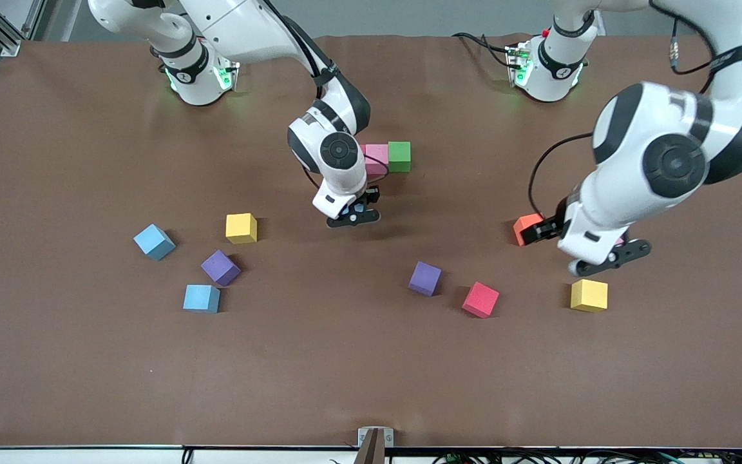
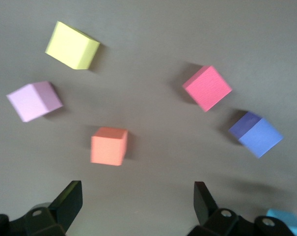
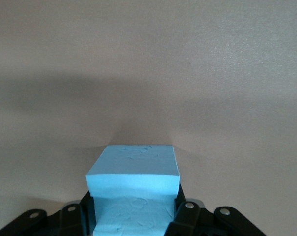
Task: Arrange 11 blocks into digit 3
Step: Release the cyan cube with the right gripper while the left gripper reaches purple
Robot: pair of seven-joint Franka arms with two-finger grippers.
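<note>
My right gripper (image 1: pixel 353 216) is shut on a light blue block (image 3: pixel 132 169) and holds it low over the middle of the table; the front view hides that block. A pink block (image 1: pixel 376 158) and a green block (image 1: pixel 399 156) touch side by side just past that gripper. My left gripper (image 1: pixel 609 255) is open and empty above the table between an orange block (image 1: pixel 527 229) and a yellow block (image 1: pixel 589 294). The left wrist view shows the open gripper (image 2: pixel 138 201) short of the orange block (image 2: pixel 109 146), with pink (image 2: pixel 34 101), yellow (image 2: pixel 72 45), red (image 2: pixel 207 87) and purple (image 2: pixel 256 133) blocks around.
Loose blocks lie nearer the front camera: a purple one (image 1: pixel 425 278) and a red one (image 1: pixel 480 299) mid-table. Toward the right arm's end lie a yellow one (image 1: pixel 241 227), two light blue ones (image 1: pixel 154 241) (image 1: pixel 201 298) and a purple one (image 1: pixel 220 267).
</note>
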